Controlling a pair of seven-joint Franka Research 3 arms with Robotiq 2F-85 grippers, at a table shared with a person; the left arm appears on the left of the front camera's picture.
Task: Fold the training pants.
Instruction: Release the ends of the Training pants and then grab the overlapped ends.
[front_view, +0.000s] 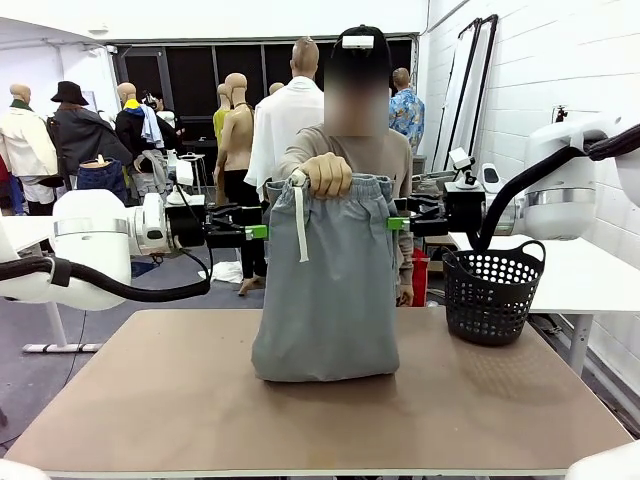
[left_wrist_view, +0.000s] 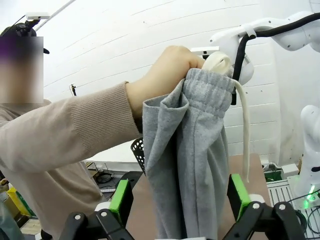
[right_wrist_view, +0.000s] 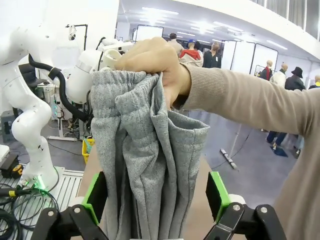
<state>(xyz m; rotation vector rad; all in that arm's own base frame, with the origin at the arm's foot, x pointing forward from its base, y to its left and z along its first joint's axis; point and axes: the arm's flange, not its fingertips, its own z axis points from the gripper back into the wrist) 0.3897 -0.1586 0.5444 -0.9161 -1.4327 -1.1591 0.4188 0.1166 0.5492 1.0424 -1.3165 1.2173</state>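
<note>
A: On the table (front_view: 150, 400)?
B: Training pants (front_view: 325, 290), hanging upright, hem resting on the top, waist bunched in a person's hand (front_view: 325, 173).
A: Left gripper (left_wrist_view: 180, 198), right gripper (right_wrist_view: 156, 196)?
B: Both spread wide at either side of the waist, cloth between the fingers, nothing clamped. White drawstring (front_view: 301, 225) dangling in front.

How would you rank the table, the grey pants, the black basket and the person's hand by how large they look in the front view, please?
Largest to smallest:
1. table
2. grey pants
3. black basket
4. person's hand, clearly the smallest, though it is at the far side of the table, which shrinks it a little.
</note>
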